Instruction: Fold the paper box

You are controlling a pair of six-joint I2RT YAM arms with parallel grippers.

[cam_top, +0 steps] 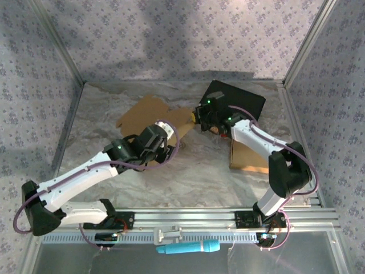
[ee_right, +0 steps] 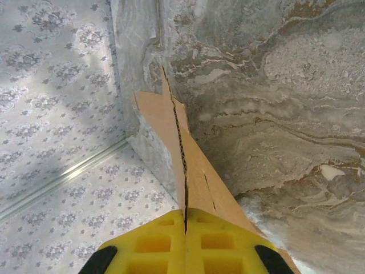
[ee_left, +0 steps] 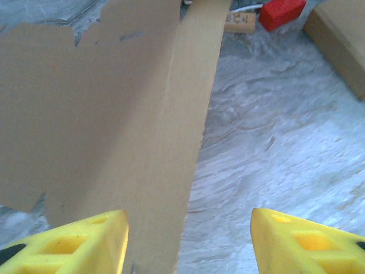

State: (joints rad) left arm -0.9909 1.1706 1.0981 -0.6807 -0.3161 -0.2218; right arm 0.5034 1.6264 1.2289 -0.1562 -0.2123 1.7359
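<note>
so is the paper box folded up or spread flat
Spread: the paper box is unfolded, right gripper pinching one edge.

Brown paper box (cam_top: 144,114), grey-marbled table (cam_top: 211,171)

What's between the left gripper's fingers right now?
In the left wrist view, a strip of the paper box crosses the gap; the rest is bare table.

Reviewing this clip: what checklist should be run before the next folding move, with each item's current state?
1. Right gripper shut on the edge of the flat brown cardboard box blank: ok.
2. Left gripper open: ok.
3. Blank's long strip free of the left gripper: cannot tell, it lies right beside one finger.
4. Second brown cardboard piece lying apart from the blank: ok.
5. Blank folded into a box: not ok, mostly flat.
</note>
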